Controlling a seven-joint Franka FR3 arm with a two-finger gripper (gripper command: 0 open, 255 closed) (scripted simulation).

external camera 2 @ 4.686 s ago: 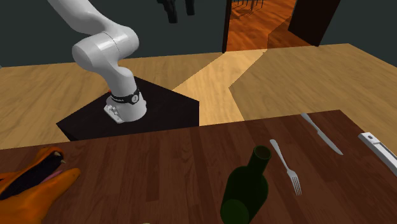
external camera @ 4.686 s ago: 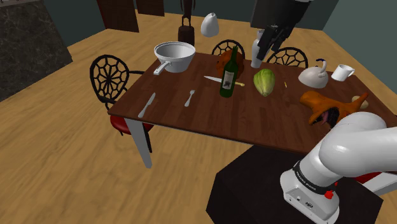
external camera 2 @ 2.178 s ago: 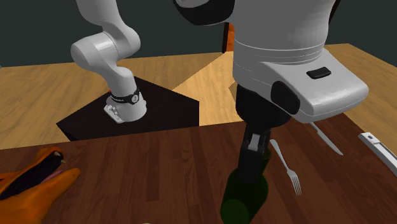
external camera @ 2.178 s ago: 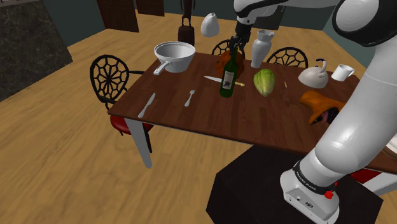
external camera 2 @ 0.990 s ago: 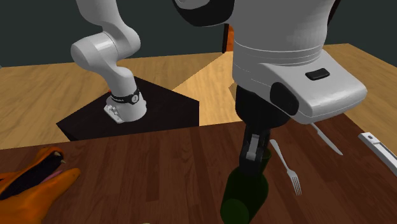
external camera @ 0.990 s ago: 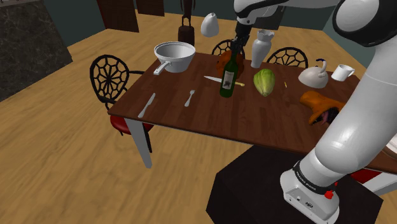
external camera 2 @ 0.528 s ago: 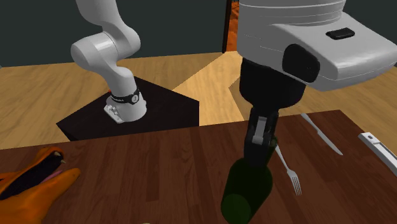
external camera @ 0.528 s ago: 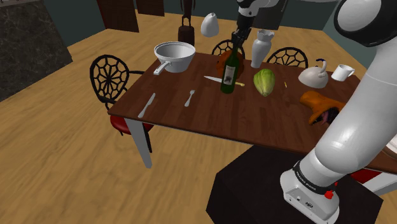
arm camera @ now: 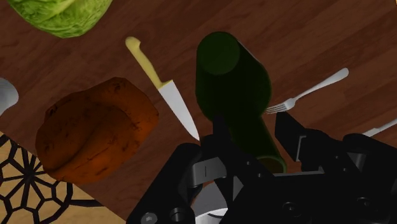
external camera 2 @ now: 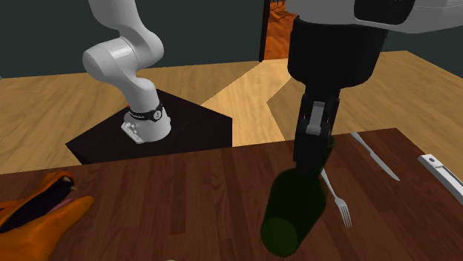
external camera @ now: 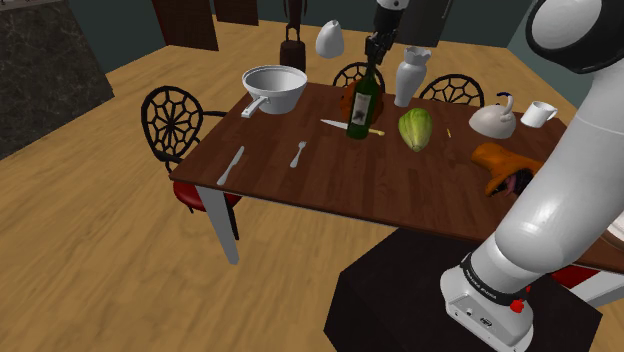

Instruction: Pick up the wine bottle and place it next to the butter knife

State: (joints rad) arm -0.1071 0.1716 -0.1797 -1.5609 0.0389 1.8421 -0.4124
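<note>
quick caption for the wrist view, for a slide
Black gripper clasps a dark green wine bottle by the neck, between a yellow-handled knife and a fork on the table.

i see my gripper [arm camera: 254, 135] clasping the dark green bottle [arm camera: 230, 86] near its neck; on the brown table [arm camera: 318, 32], a yellow-handled knife [arm camera: 163, 90] lies one side, a fork [arm camera: 310, 93] the other.

The arm [external camera: 560, 200] is glossy white, round-linked; the gripper [external camera 2: 312, 152] black. A black lettered band [external camera: 485, 281] rings its base beside a red mark [external camera: 517, 306].
</note>
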